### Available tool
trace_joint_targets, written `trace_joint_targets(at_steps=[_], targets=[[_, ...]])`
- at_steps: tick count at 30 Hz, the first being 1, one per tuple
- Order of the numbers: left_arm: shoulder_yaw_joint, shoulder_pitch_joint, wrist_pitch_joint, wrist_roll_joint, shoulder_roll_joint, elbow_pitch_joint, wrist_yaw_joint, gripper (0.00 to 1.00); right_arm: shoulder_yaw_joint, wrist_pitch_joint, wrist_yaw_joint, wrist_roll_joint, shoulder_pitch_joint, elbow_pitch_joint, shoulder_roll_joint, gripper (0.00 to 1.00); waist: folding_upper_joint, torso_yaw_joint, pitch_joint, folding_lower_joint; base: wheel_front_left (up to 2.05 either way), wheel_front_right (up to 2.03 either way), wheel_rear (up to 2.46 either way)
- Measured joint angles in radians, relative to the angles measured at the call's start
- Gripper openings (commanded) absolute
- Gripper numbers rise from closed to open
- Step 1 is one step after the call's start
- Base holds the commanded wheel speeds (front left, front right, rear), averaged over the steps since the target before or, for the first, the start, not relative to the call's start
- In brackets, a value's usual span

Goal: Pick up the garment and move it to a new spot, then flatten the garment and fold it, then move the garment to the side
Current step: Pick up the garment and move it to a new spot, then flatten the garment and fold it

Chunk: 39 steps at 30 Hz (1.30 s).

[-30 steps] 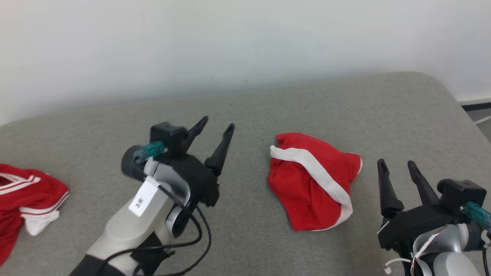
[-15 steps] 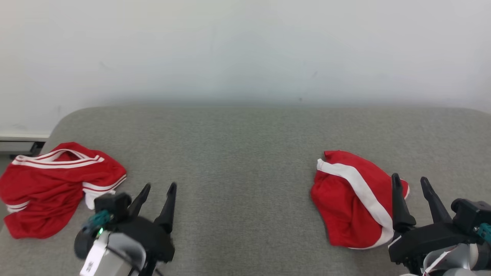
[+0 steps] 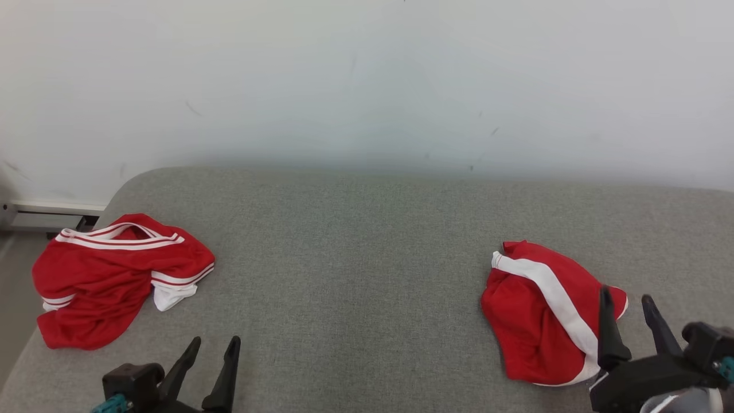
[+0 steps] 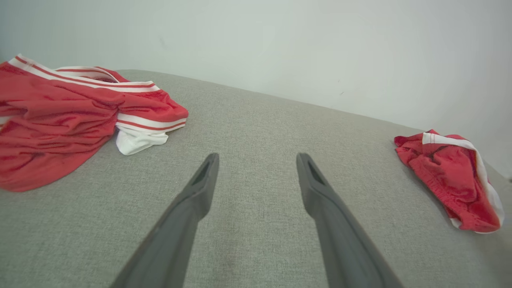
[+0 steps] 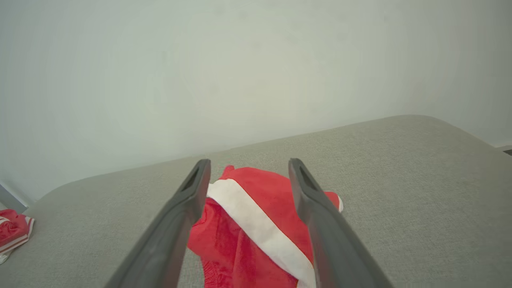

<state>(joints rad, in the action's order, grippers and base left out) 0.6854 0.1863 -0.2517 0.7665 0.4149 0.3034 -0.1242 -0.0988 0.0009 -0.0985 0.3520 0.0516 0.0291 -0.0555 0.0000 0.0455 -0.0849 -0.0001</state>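
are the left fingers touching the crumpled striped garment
No, the left fingers stand open over bare grey cushion, apart from the crumpled striped garment.

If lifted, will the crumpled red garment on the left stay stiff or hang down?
It probably hangs limp: the crumpled garment lies in soft folds. It looks thin, so likely light. Pushed, it may bunch rather than slide.

The middle of the grey cushion [image 3: 355,275] is left bare for passage; from there, the way is blocked at 9 o'clock by a crumpled red garment [image 3: 114,281], at 3 o'clock by a folded red garment [image 3: 539,321], at 12 o'clock by the wall [image 3: 367,86].
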Motion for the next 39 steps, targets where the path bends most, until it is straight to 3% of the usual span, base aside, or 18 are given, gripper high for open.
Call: trace_joint_targets(at_steps=[8, 16, 27, 39], targets=[[-0.139, -0.096, 0.0, -0.124, -0.009, -0.096, 0.0, 1.0, -0.023, -0.009, -0.008, 0.0, 0.056, 0.012, 0.003, 1.0, 0.0, -0.009, -0.006, 0.0001, 0.0, 0.0, 0.0], [-0.212, -0.163, 0.0, -0.216, -0.071, -0.174, 0.0, 1.0, -0.015, -0.01, -0.014, 0.0, 0.064, 0.007, 0.005, 1.0, 0.0, -0.03, -0.004, 0.0001, 0.0, 0.0, 0.0], [-0.259, -0.184, 0.052, -0.318, -0.12, -0.253, 0.0, 1.0, -0.021, -0.01, -0.016, 0.0, 0.063, 0.001, 0.006, 1.0, 0.0, -0.047, 0.01, 0.0001, 0.0, 0.0, 0.0], [-0.267, -0.212, 0.148, -0.348, -0.137, -0.319, 0.0, 1.0, 0.004, 0.001, -0.017, -0.003, 0.052, -0.001, 0.007, 1.0, 0.0, -0.068, 0.028, 0.0002, 0.0, 0.0, 0.0]])
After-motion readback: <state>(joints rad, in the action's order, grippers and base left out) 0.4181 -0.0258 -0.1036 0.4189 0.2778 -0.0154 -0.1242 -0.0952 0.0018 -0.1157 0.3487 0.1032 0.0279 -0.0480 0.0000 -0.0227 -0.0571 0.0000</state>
